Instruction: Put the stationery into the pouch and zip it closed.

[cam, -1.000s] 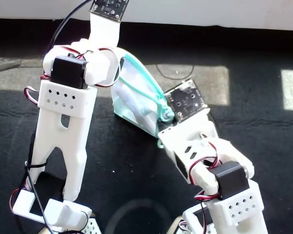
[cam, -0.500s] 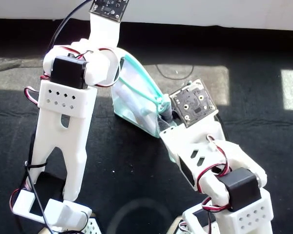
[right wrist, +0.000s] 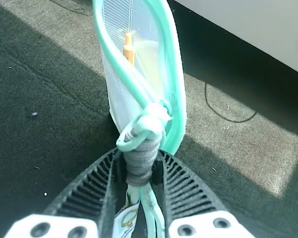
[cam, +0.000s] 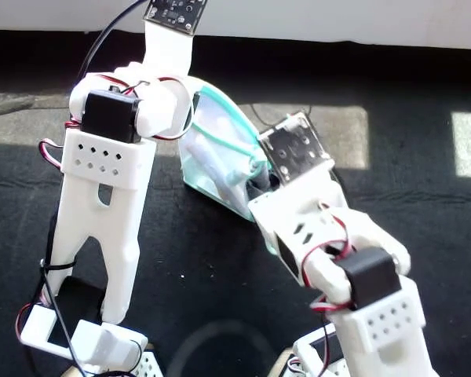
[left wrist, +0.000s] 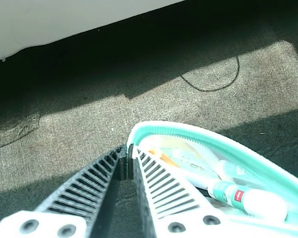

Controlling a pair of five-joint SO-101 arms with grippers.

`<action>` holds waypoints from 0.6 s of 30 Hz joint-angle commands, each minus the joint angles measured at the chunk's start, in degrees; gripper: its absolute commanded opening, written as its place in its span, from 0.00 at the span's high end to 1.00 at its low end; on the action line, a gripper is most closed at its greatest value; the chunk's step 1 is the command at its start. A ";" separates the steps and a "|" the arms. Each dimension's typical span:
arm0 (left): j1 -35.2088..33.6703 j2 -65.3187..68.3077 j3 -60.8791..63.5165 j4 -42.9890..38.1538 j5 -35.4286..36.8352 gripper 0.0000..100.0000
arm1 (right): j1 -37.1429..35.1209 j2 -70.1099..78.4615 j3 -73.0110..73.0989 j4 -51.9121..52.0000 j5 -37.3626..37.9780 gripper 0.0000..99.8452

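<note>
One translucent white mesh pouch (cam: 213,153): mint-green zip rim, upright between both arms, mouth open
Stationery: white capped tube (left wrist: 248,201) and orange pen (left wrist: 158,154) inside it
Left gripper (left wrist: 127,151): pinched onto pouch rim
Right gripper (right wrist: 139,152): clamped on grey zip-pull cord (right wrist: 139,166)
Floor: dark carpet (left wrist: 89,99)

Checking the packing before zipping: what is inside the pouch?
Inside the pouch: a white stick with a teal band, an orange piece and pale items. Anything deeper is covered by the pouch's wall.
</note>
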 commanded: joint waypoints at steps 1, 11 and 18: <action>1.80 5.14 1.19 3.08 0.00 0.99 | -0.66 3.65 -3.30 -4.53 0.35 0.99; 1.71 5.14 1.10 3.08 0.00 0.99 | -0.57 7.60 -3.74 -7.16 0.35 0.99; 1.71 5.14 1.10 3.16 0.00 0.99 | 2.59 7.60 -3.82 -6.81 -4.31 0.88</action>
